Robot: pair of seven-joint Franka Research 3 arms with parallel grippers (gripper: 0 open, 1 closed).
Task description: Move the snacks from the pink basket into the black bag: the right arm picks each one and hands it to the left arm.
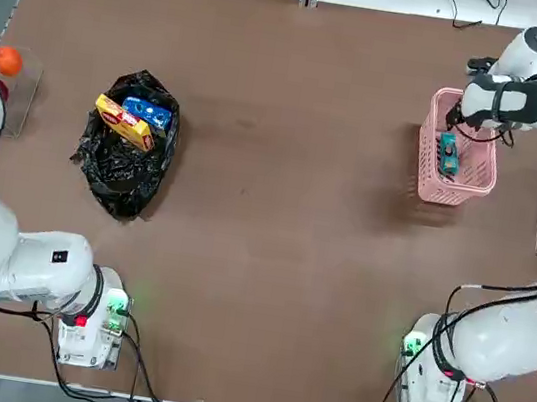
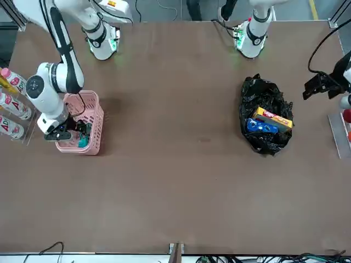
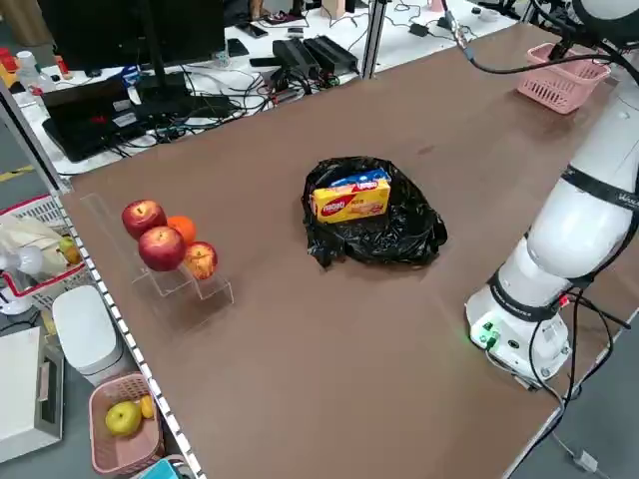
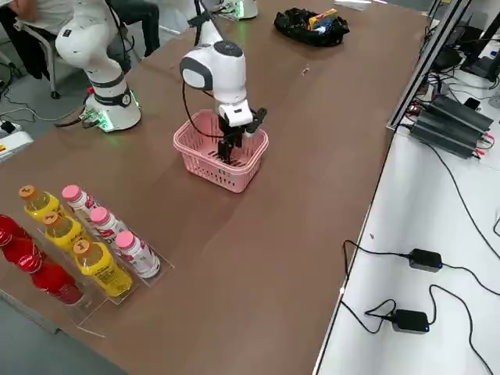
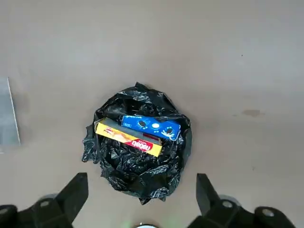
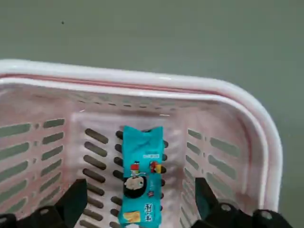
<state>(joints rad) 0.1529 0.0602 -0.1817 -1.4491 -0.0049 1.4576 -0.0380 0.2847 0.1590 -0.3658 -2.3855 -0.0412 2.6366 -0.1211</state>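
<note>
A teal snack lies flat on the floor of the pink basket at the table's far right. My right gripper hangs just over the basket's far end, open, with its fingers either side of the teal packet and above it. The black bag sits on the left half of the table. A yellow snack and a blue snack rest in its mouth. My left gripper is open and empty, held high over the bag.
Rows of bottles stand in a clear rack right of the basket. Apples and an orange sit on a clear stand at the table's left edge. Both arm bases occupy the near edge. Cables and power gear lie beyond the far edge.
</note>
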